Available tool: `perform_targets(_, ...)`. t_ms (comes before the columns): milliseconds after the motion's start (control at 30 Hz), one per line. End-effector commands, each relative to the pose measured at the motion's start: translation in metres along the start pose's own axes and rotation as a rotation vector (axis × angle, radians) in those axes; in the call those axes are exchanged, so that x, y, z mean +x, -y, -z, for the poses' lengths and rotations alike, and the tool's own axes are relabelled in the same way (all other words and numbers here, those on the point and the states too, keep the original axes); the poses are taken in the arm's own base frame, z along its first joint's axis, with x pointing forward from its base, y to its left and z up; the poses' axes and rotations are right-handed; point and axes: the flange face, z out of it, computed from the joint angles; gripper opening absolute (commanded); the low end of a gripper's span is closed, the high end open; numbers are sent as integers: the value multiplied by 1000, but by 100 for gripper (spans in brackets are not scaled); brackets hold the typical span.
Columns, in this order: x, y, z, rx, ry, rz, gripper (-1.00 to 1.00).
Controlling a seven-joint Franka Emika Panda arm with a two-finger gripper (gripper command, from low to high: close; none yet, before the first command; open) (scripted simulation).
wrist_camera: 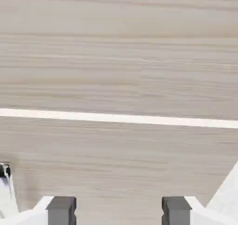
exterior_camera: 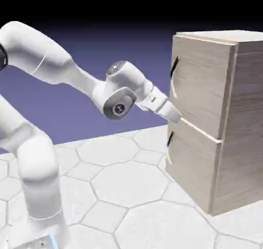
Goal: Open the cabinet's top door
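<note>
The cabinet of pale wood stands at the right of the exterior view. Its top door lies flush with the front, and a slim dark handle sits near its left edge. My gripper is right at the front, at the seam between the top door and the lower panel, well below that handle. In the hand view my gripper is open, with only wood grain between its grey fingertips. A pale seam line crosses that view.
The lower panel has its own dark handle, just below and left of my fingers. A dark handle end shows at the hand view's left edge. The floor has pale octagonal tiles.
</note>
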Motion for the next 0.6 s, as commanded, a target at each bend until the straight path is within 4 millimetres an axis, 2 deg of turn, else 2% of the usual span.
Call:
perform_targets(0, 4, 2, 4, 10, -10, -55, 0)
perform_targets(267, 28, 19, 39, 110, -68, -482, 0)
perform_targets(567, 37, 36, 73, 253, -83, -939, 0)
